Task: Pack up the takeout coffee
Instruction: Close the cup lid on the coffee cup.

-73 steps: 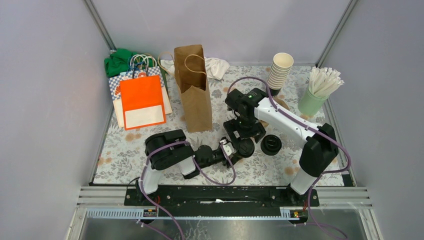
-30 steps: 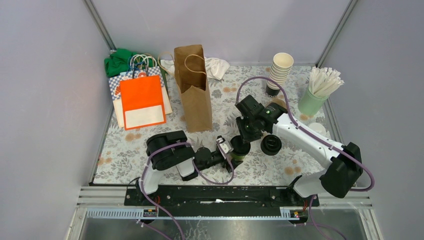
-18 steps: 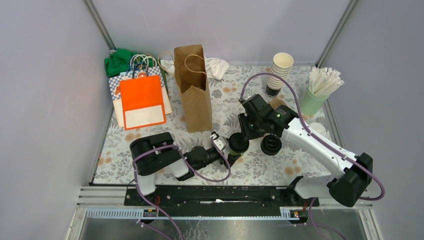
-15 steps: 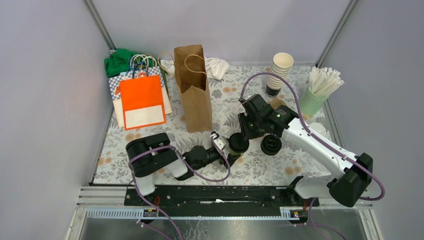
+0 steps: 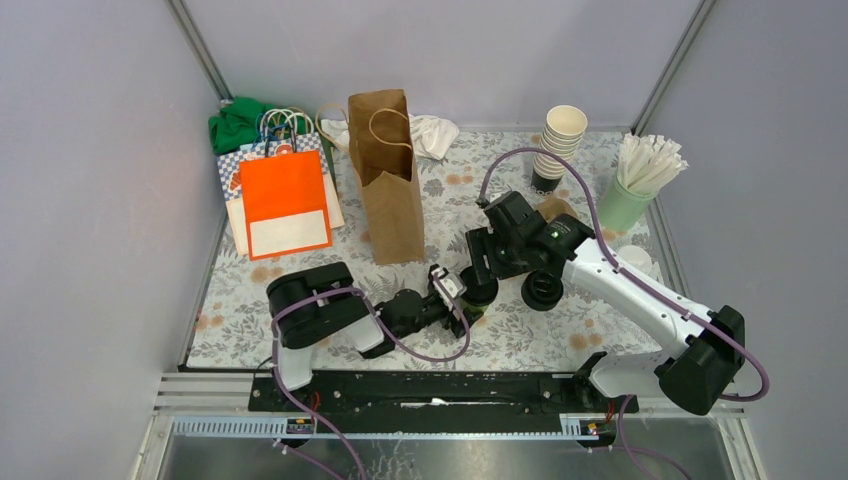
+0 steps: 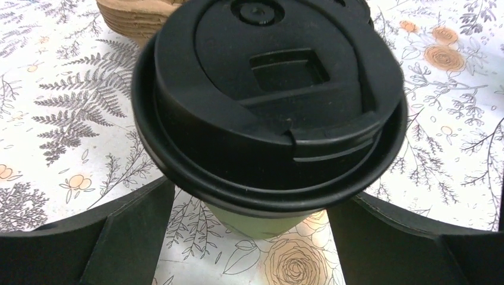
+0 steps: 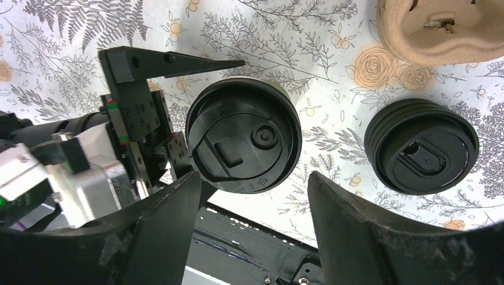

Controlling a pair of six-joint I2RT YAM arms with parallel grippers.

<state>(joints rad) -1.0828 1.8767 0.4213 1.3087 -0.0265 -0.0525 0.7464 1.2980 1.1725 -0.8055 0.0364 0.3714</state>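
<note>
The takeout coffee cup (image 7: 243,142) stands upright on the flowered table (image 5: 300,290), near the front centre, with its black lid on. The left gripper (image 6: 261,202) is spread wide, one finger on each side of the green cup wall and apparently clear of it, so nothing is gripped. The right gripper (image 7: 254,181) hangs just above the lid with its jaws parted and empty. Hazard 1: if the left jaws close high, they are likely to bear on the overhanging lid rim rather than the wall, which could pop the lid or tip the cup. Hazard 2: hard closure could crush the paper wall. Hazard 3: the two grippers work close together (a lift could bring them into contact). Hazard 4: the brown paper bag (image 5: 385,175) stands well apart to the rear left, tall and narrow; a cup carried off-centre could catch its mouth or topple it. Not determinable: the cup's contents, whether the lid is snapped down all round, and the bag's interior. The top view shows little of the cup beneath the right gripper.
</note>
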